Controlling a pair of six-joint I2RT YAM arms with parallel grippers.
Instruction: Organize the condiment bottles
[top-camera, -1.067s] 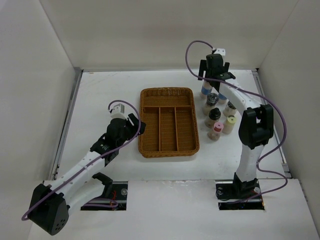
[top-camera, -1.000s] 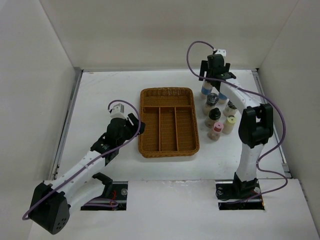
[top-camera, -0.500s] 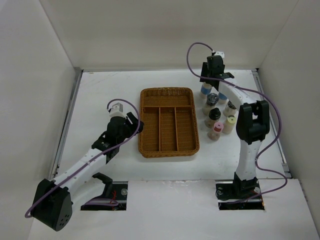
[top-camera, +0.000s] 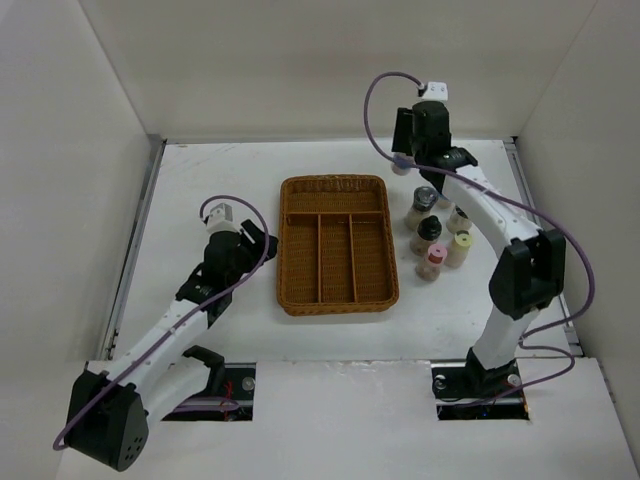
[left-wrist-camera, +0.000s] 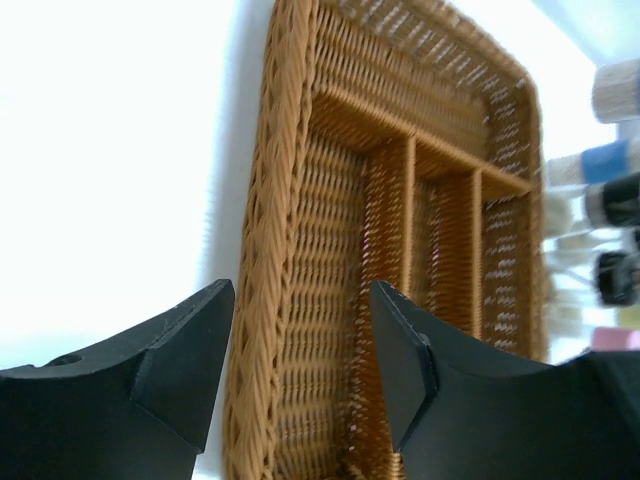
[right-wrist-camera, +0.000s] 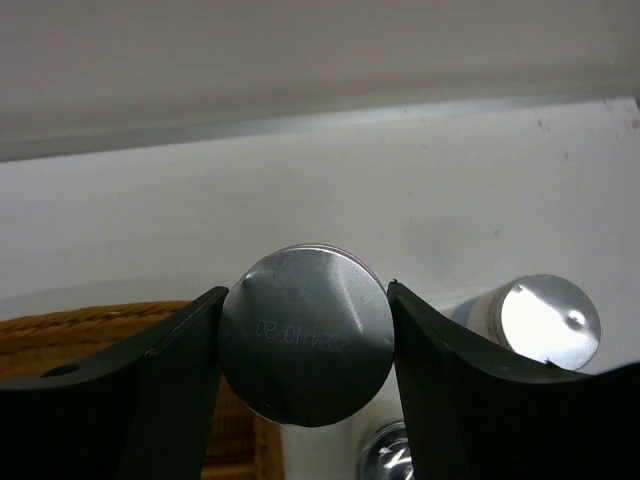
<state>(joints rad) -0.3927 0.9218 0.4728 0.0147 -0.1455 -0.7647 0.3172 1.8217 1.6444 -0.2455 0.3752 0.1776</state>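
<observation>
My right gripper (right-wrist-camera: 305, 288) is shut on a silver-topped condiment bottle (right-wrist-camera: 305, 350) and holds it up off the table, near the back right (top-camera: 420, 158). A second silver-topped bottle (right-wrist-camera: 545, 318) stands below it to the right. On the table right of the tray stand dark-capped jars (top-camera: 424, 197) (top-camera: 430, 228), a pink-capped bottle (top-camera: 433, 256) and a cream-capped one (top-camera: 462, 241). My left gripper (top-camera: 258, 246) is open and empty beside the tray's left rim; in its wrist view (left-wrist-camera: 300, 300) the jaws straddle the rim from above.
The brown wicker tray (top-camera: 283, 250) lies mid-table with three long compartments and one cross compartment, all bare; it also shows in the left wrist view (left-wrist-camera: 270, 230). White walls close in the table at the back and both sides.
My right gripper has risen and shifted slightly left with the silver-topped bottle in it. My left arm has drawn back a little to the left, away from the tray.
</observation>
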